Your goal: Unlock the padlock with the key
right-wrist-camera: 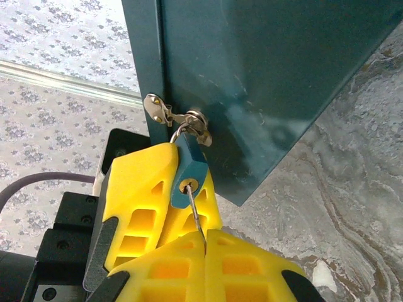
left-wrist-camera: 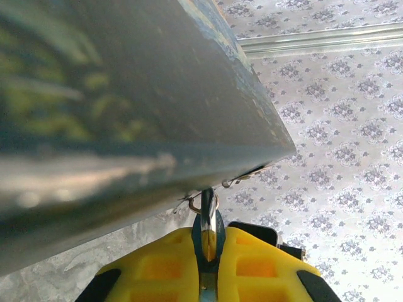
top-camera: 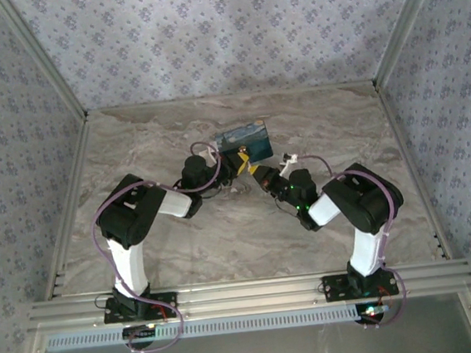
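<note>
Right gripper [right-wrist-camera: 204, 238]: yellow fingers pressed together, pinching the near end of the thin metal key [right-wrist-camera: 196, 212].
Key: runs straight ahead from the right fingertips, with its tip seated in the brass keyhole [right-wrist-camera: 186, 186].
Left gripper [left-wrist-camera: 208, 257]: all but closed, its yellow fingers clamping the padlock [right-wrist-camera: 188, 172] from both sides. In the right wrist view it lies just left of the right fingertips and close against them.
Padlock: small teal body just beyond the right fingertips and between the left ones, tilted, with its keyhole face turned toward the right gripper.
Shackle [right-wrist-camera: 180, 132]: rises from the padlock on the side away from both grippers and is looped through the hasp [right-wrist-camera: 165, 113]. Whether it has sprung free cannot be told.
Hasp: silver, fixed at the corner edge of the box [right-wrist-camera: 271, 75].
Box: dark teal face, directly ahead of both grippers, close above their tips.
Table [right-wrist-camera: 352, 189]: marbled surface to the right of the right gripper, under the box.
</note>
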Robot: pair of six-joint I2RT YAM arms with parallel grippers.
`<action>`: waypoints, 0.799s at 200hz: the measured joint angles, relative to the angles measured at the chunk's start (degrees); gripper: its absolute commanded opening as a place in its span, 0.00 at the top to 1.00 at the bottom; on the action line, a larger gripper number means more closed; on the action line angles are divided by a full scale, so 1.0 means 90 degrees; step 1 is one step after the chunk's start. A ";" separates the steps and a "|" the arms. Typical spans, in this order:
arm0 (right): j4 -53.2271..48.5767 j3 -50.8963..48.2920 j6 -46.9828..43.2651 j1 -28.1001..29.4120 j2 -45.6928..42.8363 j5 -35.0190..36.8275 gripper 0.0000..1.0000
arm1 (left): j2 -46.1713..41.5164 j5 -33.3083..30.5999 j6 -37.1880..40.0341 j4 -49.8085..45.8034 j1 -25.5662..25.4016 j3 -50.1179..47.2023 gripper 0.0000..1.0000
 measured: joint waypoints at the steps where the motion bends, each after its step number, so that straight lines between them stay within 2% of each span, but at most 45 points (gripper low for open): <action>1: -0.0002 -0.0002 0.0007 -0.0002 0.0000 0.0000 1.00 | 0.0000 0.0000 0.0000 0.0002 0.0000 -0.0002 0.96; 81: -0.0073 -0.0177 0.0032 -0.0270 -0.0243 -0.0265 1.00 | 0.0000 0.0342 0.0000 0.0017 -0.0049 -0.0015 0.96; 160: -0.0845 -0.0362 -0.0151 -0.0389 -0.0668 -0.1479 1.00 | -0.0002 0.0534 0.0019 0.0044 0.0068 -0.0036 0.96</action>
